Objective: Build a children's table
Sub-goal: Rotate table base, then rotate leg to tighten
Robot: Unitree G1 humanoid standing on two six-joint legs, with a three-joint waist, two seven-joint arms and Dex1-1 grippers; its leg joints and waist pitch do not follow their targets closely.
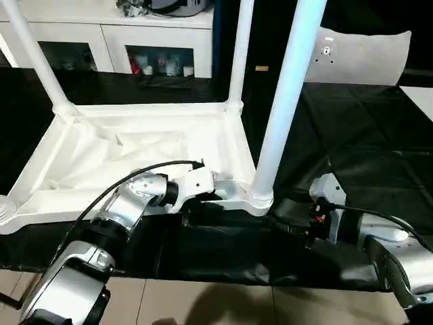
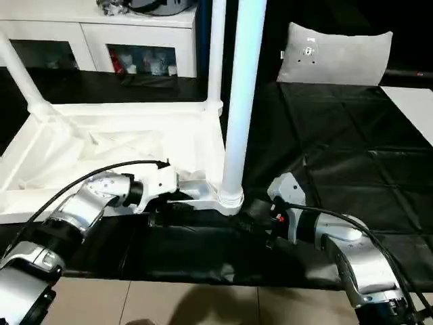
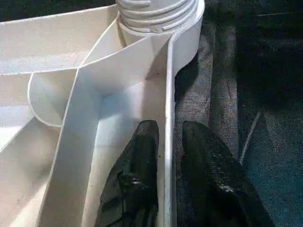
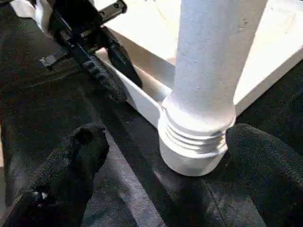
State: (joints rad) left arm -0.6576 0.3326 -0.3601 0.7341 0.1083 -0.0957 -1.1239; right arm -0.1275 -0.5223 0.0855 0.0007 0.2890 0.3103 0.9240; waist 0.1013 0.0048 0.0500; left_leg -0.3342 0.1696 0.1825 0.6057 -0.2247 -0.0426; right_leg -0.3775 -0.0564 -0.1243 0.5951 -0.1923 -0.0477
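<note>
The white tabletop lies underside up on the black-covered surface. Three white legs stand upright in its corner sockets: near right, far right and far left. My left gripper sits astride the thin front rim close to the near-right socket, one finger inside the rim and one outside, slightly open. My right gripper is wide open low on the cloth, its fingers on either side of the near-right leg's threaded base without touching it.
The black work surface stretches to the right and ends just in front of my arms, with tan floor below. A white cabinet stands behind. A grey pad leans at the back right. A cable loops over my left wrist.
</note>
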